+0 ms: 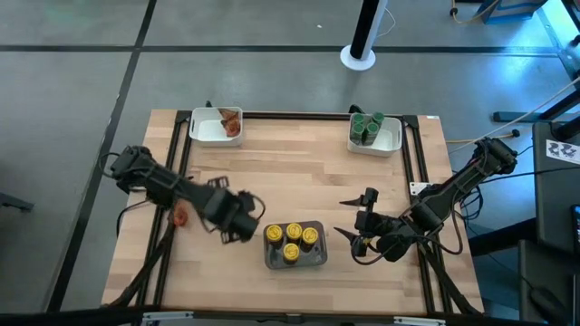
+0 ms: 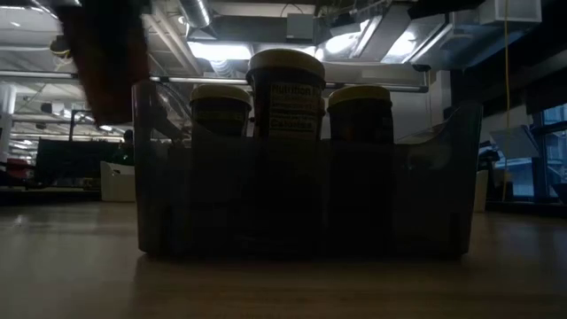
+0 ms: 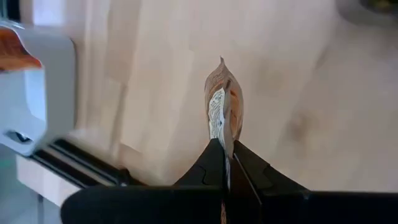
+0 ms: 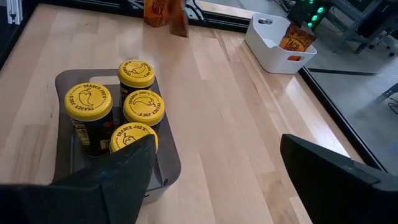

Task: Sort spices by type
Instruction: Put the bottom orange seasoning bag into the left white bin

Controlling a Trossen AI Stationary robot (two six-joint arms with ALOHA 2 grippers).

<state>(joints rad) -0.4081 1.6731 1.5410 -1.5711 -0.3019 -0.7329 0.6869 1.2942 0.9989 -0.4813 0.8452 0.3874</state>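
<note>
Sorting looks nearly finished. Four yellow-lidded glass jars (image 1: 294, 242) stand in the grey plastic tray (image 1: 319, 260) at the front of the wooden counter (image 1: 299, 167), green-lidded jars (image 1: 367, 126) fill the right-hand white tray (image 1: 391, 140), and one packet lies in the left white tray (image 1: 207, 131). The left gripper (image 3: 225, 163) has its fingers clenched on a crinkly reddish-orange packet (image 3: 222, 112), held above the counter's left side and probably bound for that tray. The right gripper (image 1: 361, 227) waits with fingers spread beside the grey tray.

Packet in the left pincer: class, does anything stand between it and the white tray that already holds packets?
Nothing visible does. The left pincer holds the packet shut, and only bare table shows between it and the white tray.
</note>
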